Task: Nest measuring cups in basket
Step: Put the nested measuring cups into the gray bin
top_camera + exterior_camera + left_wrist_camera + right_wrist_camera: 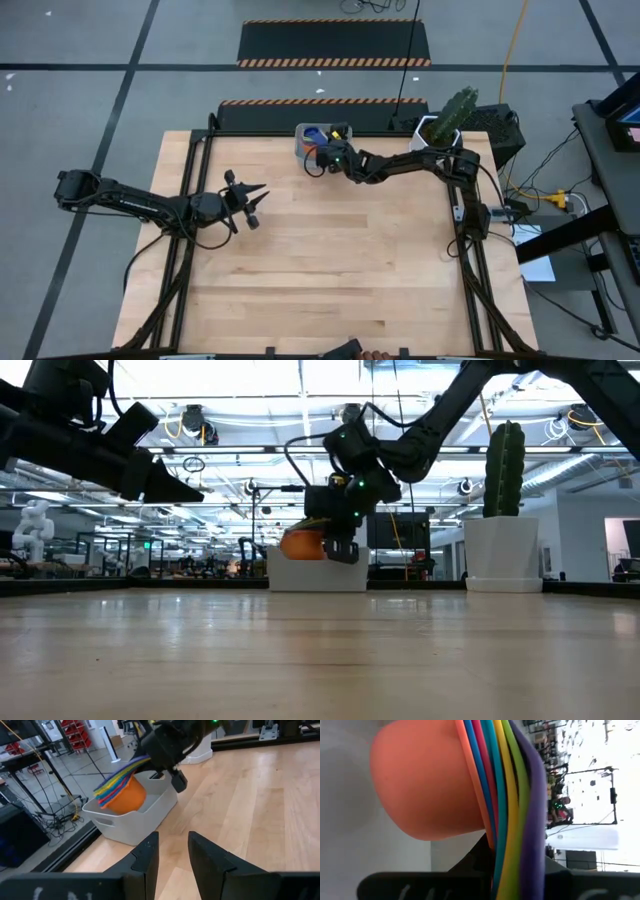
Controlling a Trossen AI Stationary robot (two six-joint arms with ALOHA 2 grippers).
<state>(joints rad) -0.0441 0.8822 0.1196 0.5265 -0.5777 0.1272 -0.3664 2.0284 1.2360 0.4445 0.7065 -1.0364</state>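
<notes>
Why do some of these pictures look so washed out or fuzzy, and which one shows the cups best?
Low view: bright ceiling lights behind turn the right gripper and arms into silhouettes. Right wrist view: the cups fill the picture, too close and soft, with a glaring white background. Left wrist view is clearest: the stack over the basket. High view: even light, but everything small.
</notes>
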